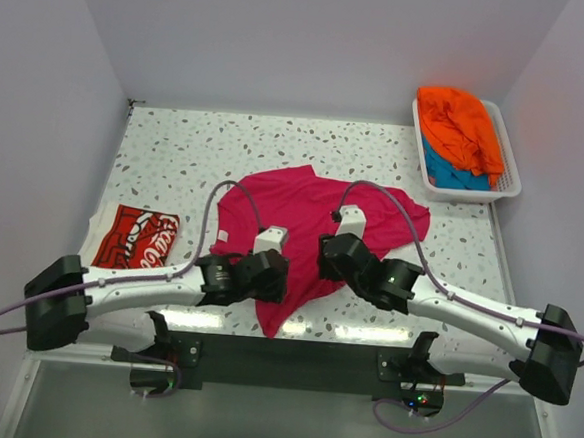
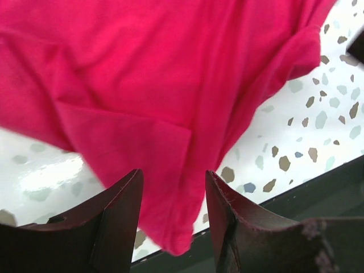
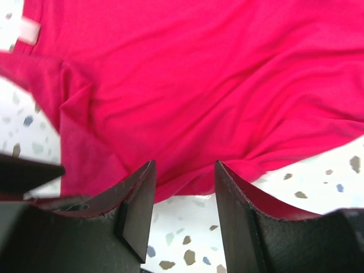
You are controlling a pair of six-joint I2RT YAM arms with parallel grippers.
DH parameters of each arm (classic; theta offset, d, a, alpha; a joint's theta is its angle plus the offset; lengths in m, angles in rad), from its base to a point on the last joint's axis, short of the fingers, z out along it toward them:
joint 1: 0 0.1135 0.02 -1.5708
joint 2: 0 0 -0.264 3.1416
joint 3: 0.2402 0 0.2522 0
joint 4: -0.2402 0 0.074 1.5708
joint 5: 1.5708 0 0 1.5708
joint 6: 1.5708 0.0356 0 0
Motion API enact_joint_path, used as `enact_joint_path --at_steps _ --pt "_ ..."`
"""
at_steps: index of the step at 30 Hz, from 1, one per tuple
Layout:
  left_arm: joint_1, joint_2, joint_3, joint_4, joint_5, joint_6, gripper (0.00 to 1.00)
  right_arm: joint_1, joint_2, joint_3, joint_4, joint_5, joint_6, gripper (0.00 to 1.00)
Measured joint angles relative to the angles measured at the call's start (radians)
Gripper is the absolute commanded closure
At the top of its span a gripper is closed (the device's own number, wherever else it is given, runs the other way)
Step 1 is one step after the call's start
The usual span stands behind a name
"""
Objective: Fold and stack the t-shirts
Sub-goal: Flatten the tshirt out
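A magenta-pink t-shirt (image 1: 307,215) lies crumpled and partly spread in the middle of the table, one corner trailing to the near edge. My left gripper (image 1: 279,283) hovers over that trailing corner. In the left wrist view it (image 2: 173,172) is open, with the pink cloth (image 2: 165,114) lying loose under the gap. My right gripper (image 1: 325,253) is over the shirt's near right edge. In the right wrist view it (image 3: 185,163) is open too, and the pink hem (image 3: 187,114) runs just beyond its tips. A folded red t-shirt (image 1: 138,238) with white lettering lies at the left.
A white slatted basket (image 1: 505,189) at the back right holds an orange t-shirt (image 1: 464,126) on top of a teal-blue one (image 1: 446,173). The speckled table (image 1: 177,141) is walled in at the left, back and right. A dark rail (image 2: 318,187) runs along its near edge.
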Motion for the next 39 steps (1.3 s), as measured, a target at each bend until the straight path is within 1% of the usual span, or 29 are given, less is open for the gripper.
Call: enact_joint_path --at_steps 2,4,7,12,17,27,31,34,36,39 --pt "-0.058 0.091 0.062 0.001 -0.048 0.000 0.47 -0.056 -0.029 -0.006 -0.010 -0.001 0.000 0.52" --pt "-0.086 0.157 0.099 -0.001 -0.086 0.000 0.48 -0.096 -0.056 -0.021 -0.010 -0.002 0.002 0.53" --pt "-0.109 0.240 0.129 -0.005 -0.139 0.000 0.48 -0.134 -0.091 -0.056 -0.014 -0.003 0.005 0.53" --pt "-0.116 0.304 0.134 -0.019 -0.200 0.000 0.50 -0.149 -0.108 -0.108 -0.019 -0.012 0.013 0.53" --pt "-0.116 0.346 0.151 -0.013 -0.224 0.004 0.56 -0.152 -0.108 -0.140 -0.017 -0.029 0.023 0.53" --pt "-0.121 0.389 0.163 0.008 -0.223 0.026 0.59 -0.161 -0.108 -0.175 -0.008 -0.033 0.038 0.53" --pt "-0.122 0.404 0.163 0.014 -0.219 0.027 0.62 -0.166 -0.108 -0.186 -0.006 -0.036 0.040 0.53" --pt "-0.122 0.406 0.163 0.031 -0.215 0.029 0.66 -0.167 -0.108 -0.193 0.000 -0.038 0.045 0.53" --pt "-0.122 0.406 0.163 0.041 -0.212 0.030 0.73 -0.170 -0.108 -0.200 0.001 -0.042 0.047 0.53" --pt "-0.122 0.406 0.163 0.051 -0.211 0.038 0.78 -0.173 -0.108 -0.208 0.004 -0.054 0.051 0.53"
